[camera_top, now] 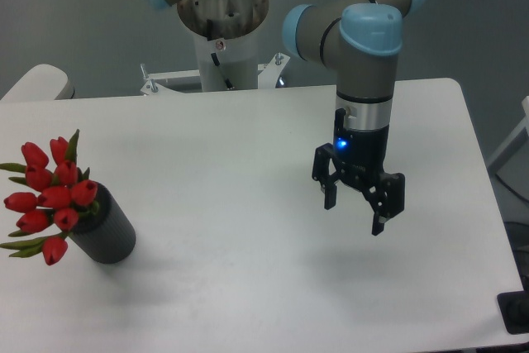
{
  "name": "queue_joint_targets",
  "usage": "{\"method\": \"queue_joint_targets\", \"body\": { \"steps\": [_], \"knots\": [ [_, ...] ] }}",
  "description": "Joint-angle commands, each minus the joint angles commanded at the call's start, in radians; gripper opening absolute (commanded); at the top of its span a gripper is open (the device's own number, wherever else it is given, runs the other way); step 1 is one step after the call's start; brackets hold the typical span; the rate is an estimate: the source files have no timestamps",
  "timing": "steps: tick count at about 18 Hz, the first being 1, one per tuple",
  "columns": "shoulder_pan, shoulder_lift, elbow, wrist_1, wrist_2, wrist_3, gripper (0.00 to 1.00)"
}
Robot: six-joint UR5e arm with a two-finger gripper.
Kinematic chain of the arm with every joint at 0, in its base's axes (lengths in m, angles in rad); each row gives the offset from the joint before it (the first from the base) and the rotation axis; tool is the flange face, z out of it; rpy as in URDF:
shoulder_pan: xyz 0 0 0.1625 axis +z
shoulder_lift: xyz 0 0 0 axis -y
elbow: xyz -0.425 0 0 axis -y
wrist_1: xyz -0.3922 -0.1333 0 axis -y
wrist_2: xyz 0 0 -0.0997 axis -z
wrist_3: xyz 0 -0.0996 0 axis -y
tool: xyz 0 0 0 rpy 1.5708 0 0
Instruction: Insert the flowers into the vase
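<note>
The red tulip flowers (50, 197) with green leaves sit in the mouth of the dark ribbed vase (106, 234), which leans left near the tabletop's front-left edge.
</note>
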Motion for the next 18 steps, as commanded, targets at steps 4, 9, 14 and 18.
{"method": "queue_joint_targets", "body": {
  "steps": [4,9,14,18],
  "knots": [
    [0.012,0.002,0.002,-0.014,0.009,0.078,1.0],
    [0.028,0.005,0.023,-0.08,0.061,0.184,1.0],
    [0.032,0.009,0.044,-0.132,0.126,0.25,1.0],
    [0.04,0.012,0.049,-0.137,0.124,0.252,1.0]
  ]
}}
